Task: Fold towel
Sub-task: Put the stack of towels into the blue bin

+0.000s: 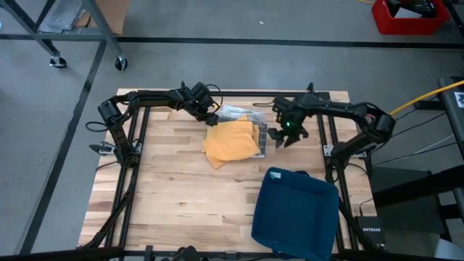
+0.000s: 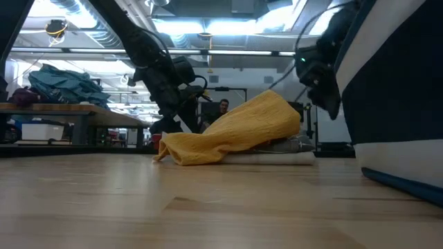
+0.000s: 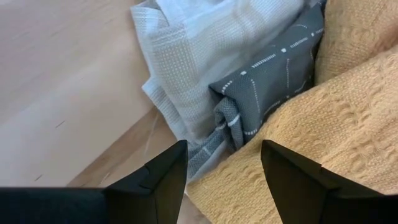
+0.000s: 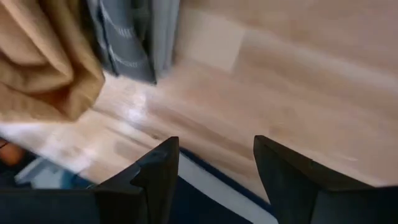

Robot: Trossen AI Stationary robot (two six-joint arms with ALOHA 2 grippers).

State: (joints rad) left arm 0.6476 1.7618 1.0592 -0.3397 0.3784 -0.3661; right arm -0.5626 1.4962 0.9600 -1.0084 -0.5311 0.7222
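L gripper [image 1: 212, 118]: fingers [image 3: 163, 176] partly open, holding nothing, hovering at the far-left corner of the yellow towel [image 1: 232, 141], just above cloth. R gripper [image 1: 284, 135]: fingers [image 4: 158, 171] also apart, empty, hanging just right of the cloth pile, over bare wood.

Yellow towel lies crumpled, not folded flat, at table centre toward the far side. It's draped partly over a stack of other cloths: a white towel [image 1: 235, 112] sticks out on the far side, a grey towel [image 1: 260, 138] shows along the right edge.

Blue bin [image 1: 296, 212] sits at the near-right corner, a small gap from the towels. High view shows only its blue inside; contents can't tell.

Table [image 1: 174, 196]: near-left half is open wood, lots of room. Far edge is close behind the pile; both arms reach in from the far corners.

View diffs:
- L wrist: grey towel [image 3: 267, 81] has a white dotted grid pattern and is bunched betw the white towel [image 3: 205, 50] and yellow towel [image 3: 323, 143]; not readable from above.
- R wrist: grey towel [image 4: 127, 37] edge is layered folds, yellow towel [image 4: 43, 68] overhanging them; blue bin [image 4: 205, 199] rim w/ white band below the fingers.
- Low view: yellow towel [image 2: 228, 135] humps up over the flat stack, peak to the right; bin [image 2: 398, 90] wall fills the right side; a person [image 2: 223, 107] seated far back in the room.
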